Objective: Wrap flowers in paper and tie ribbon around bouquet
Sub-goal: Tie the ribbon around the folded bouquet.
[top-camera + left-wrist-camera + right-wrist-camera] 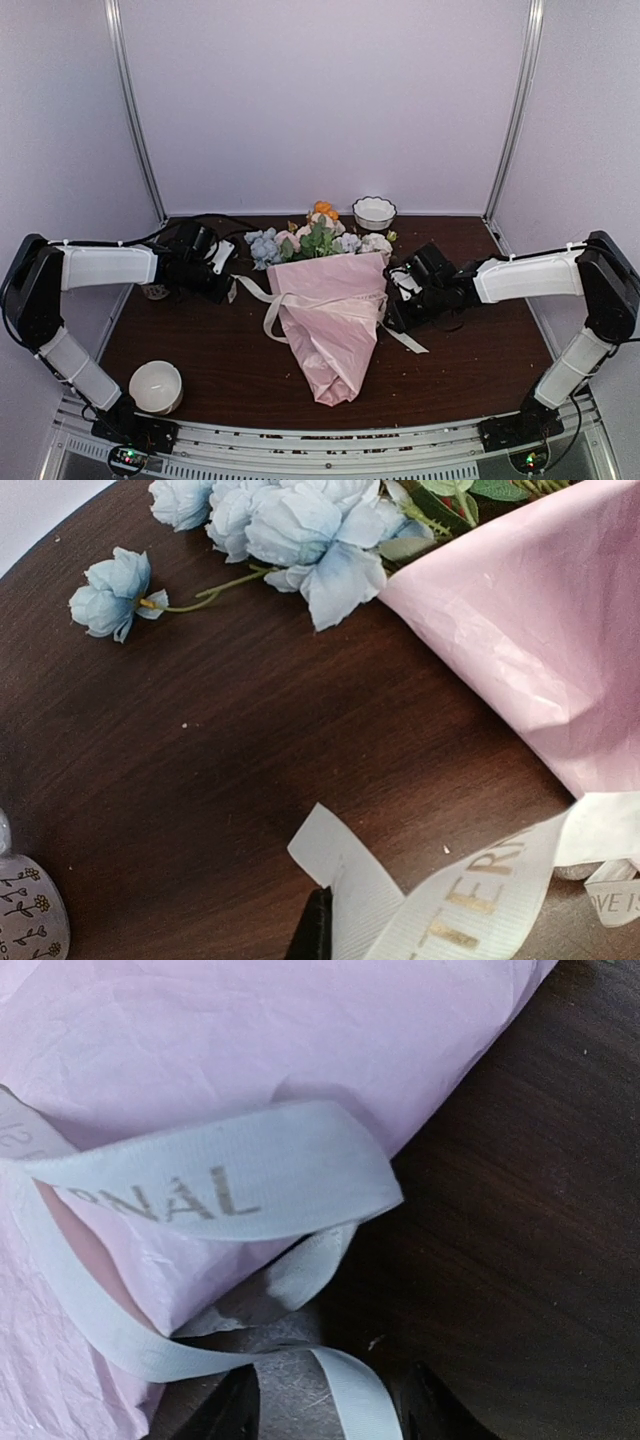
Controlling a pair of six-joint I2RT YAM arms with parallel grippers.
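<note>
My left gripper [228,287] is pinched shut on the narrow cream-white satin ribbon [470,900] gold-lettered "TERN", and my right gripper [330,1415] stands part-open astride a strand reading "ONAL", both flanking the pink-lilac paper-cone bouquet [330,310] lying on the dark wooden table [200,350], blooms farthest.

The ribbon [300,298] crosses the bouquet [335,335] between left pincer [230,290] and right pincer [392,305].

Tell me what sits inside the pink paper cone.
The flowers: white, pale blue and orange blooms with green leaves stick out of the paper cone's open far end. Their stalks are mostly covered by the paper, but one pale blue bloom's stalk can be seen outside it.
</note>
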